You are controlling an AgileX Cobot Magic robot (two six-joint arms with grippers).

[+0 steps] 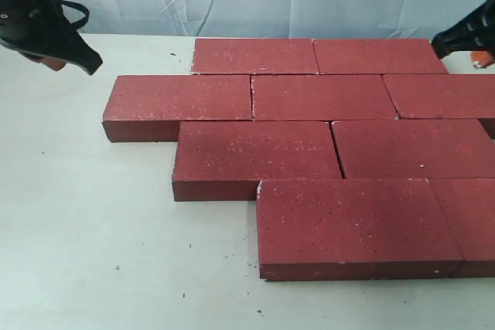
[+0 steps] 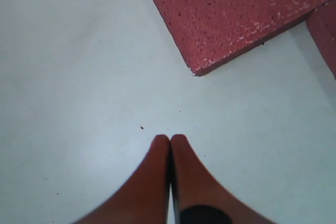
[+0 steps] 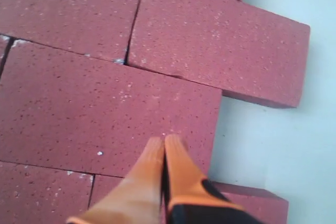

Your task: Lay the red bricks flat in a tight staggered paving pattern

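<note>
The red bricks [image 1: 323,96] lie flat on the white table [image 1: 85,237], 9 of them in 4 staggered rows, edges touching. Left gripper [image 2: 169,139] hangs over bare table near a brick corner, fingers pressed together, holding nothing. Right gripper [image 3: 164,141] hovers over the bricks, pinched closed too, empty

White desk [image 1: 85,237], red bricks [image 1: 323,96] flat on it, four staggered rows packed tight, few dark crumbs [image 1: 117,267] scattered around.
</note>
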